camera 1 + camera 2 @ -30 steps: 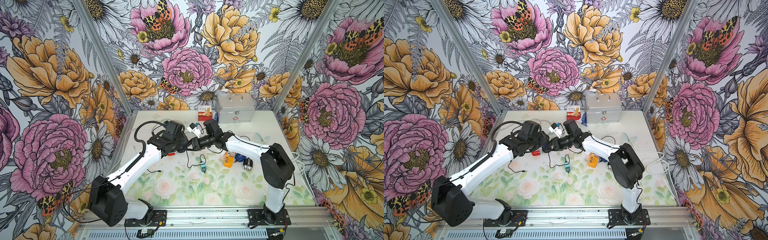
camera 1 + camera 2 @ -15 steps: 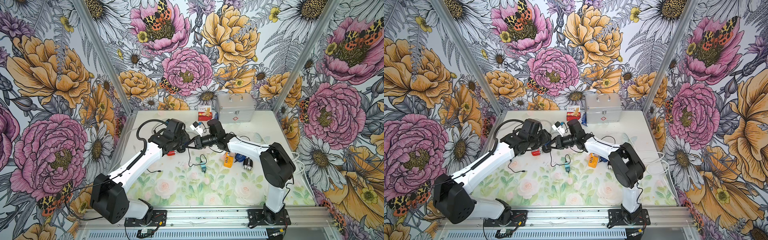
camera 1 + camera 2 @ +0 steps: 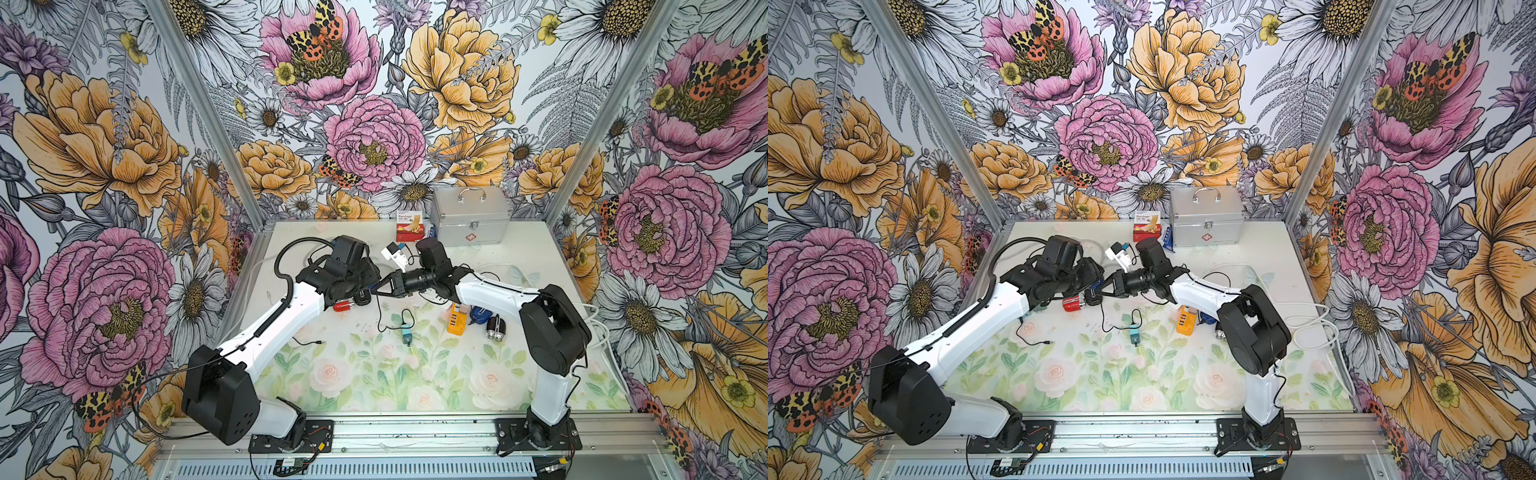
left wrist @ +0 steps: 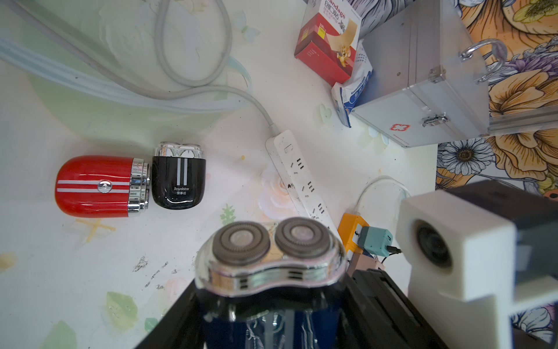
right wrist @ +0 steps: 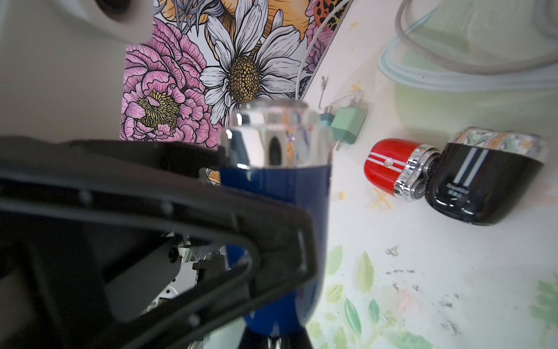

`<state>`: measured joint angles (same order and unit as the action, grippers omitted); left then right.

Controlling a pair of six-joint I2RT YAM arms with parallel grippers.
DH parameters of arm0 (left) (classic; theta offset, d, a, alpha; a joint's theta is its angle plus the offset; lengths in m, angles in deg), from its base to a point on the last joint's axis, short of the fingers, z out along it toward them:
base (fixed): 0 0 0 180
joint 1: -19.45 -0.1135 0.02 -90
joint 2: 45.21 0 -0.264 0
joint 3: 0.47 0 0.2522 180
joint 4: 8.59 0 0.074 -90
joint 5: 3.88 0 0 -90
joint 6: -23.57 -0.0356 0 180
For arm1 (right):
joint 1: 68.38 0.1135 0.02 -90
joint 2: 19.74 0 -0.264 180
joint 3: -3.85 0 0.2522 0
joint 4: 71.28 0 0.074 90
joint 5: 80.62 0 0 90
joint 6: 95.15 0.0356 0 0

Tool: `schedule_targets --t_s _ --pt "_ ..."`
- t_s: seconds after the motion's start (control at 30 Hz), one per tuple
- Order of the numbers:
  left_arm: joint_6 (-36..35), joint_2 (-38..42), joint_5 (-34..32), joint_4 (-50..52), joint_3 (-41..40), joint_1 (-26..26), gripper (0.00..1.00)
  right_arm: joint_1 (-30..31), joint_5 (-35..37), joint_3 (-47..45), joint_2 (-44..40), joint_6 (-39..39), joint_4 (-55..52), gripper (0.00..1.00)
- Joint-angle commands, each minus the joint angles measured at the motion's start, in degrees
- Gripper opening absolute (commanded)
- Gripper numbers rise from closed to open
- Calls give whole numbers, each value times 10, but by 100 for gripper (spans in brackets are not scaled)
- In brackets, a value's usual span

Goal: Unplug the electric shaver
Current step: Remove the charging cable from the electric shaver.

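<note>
Shaver [image 4: 270, 260] in left pincer [image 4: 271, 305], right pincer [image 3: 376, 291] at base

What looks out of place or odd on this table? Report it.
Black scuff marks smear the floral mat near the red shaver, which lies on its side with its head butted against the black Royalstar shaver. A teal charger lies loose mid-mat. Nothing looks spilled or broken.

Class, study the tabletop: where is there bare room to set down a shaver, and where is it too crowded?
Free: the front strip between the teal charger and the front rail; also the back right corner, between the silver case and the right wall. Crowded: mid-table, around the red shaver, black shaver, orange block and black cord.
</note>
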<state>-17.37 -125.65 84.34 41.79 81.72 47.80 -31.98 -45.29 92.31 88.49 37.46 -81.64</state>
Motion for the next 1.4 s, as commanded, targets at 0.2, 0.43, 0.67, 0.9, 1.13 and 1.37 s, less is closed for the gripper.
schedule_targets --t_s 0.2,0.43,0.67,0.9,1.13,1.37 --pt "-39 -7 38 -17 26 -52 37 -3 -21 -17 -3 -18 9 2" --pt "-49 -25 49 -16 36 -62 36 -3 -13 -7 -6 -47 -43 1" --pt "-21 -32 20 -17 45 -67 35 -2 17 -9 -13 -45 -44 1" --pt "-27 -42 31 -16 52 -80 35 -4 11 -7 -13 -46 -47 1" --pt "-17 -54 33 -16 50 -86 34 -4 4 -7 -10 -47 -49 2" --pt "12 -75 36 -16 64 -93 33 -3 47 -9 -23 -55 -43 2"
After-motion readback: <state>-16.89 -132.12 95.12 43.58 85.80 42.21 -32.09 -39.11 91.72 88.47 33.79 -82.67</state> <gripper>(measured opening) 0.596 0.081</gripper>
